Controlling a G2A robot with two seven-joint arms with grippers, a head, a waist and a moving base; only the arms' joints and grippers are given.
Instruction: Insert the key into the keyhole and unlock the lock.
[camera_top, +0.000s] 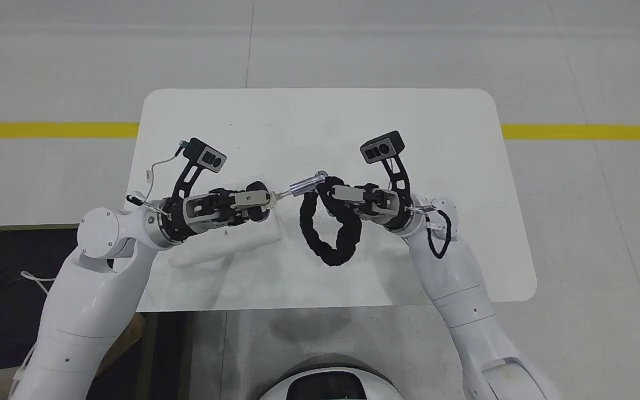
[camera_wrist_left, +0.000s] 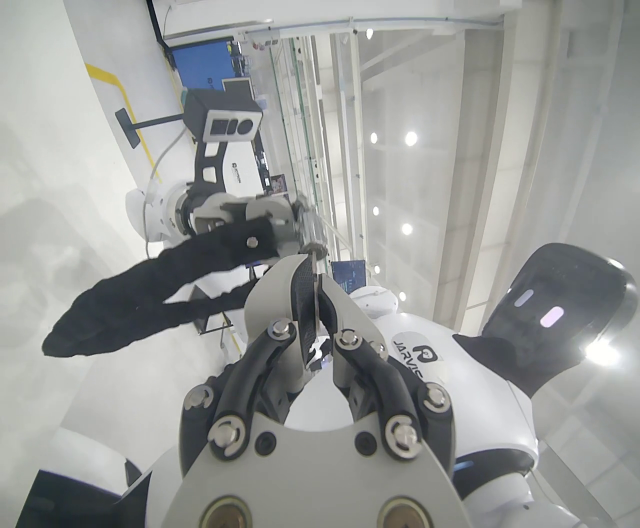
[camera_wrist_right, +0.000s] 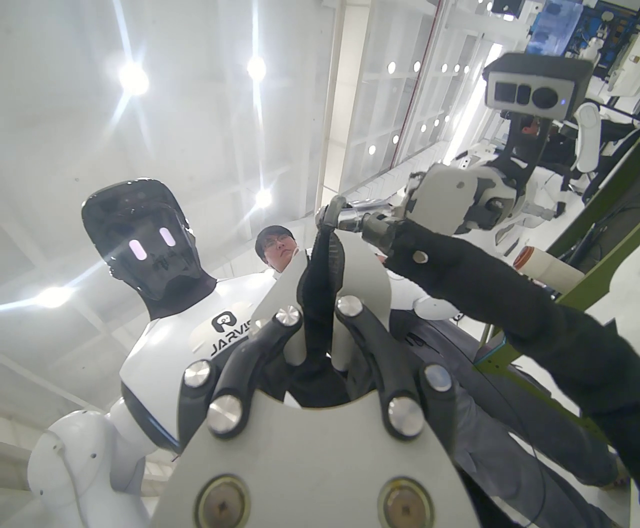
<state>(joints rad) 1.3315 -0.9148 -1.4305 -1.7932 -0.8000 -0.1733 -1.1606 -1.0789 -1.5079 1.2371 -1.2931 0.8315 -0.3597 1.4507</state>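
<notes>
A black fabric-covered cable lock (camera_top: 328, 232) hangs as a loop over the white table (camera_top: 450, 140), between both arms. Its silver lock barrel (camera_top: 306, 184) lies slanted between the two grippers. My left gripper (camera_top: 264, 198) is shut on the thin key (camera_wrist_left: 316, 300), whose tip points at the lock barrel (camera_wrist_left: 287, 235) just ahead. The key's tip and the keyhole are too small to tell apart. My right gripper (camera_top: 336, 192) is shut on the lock's black sleeve (camera_wrist_right: 322, 270), just below its metal end (camera_wrist_right: 331, 210). The left gripper (camera_wrist_right: 445, 197) sits close behind the barrel.
Both arms are raised over the table's middle. A person (camera_wrist_right: 277, 245) stands behind the robot, away from the lock.
</notes>
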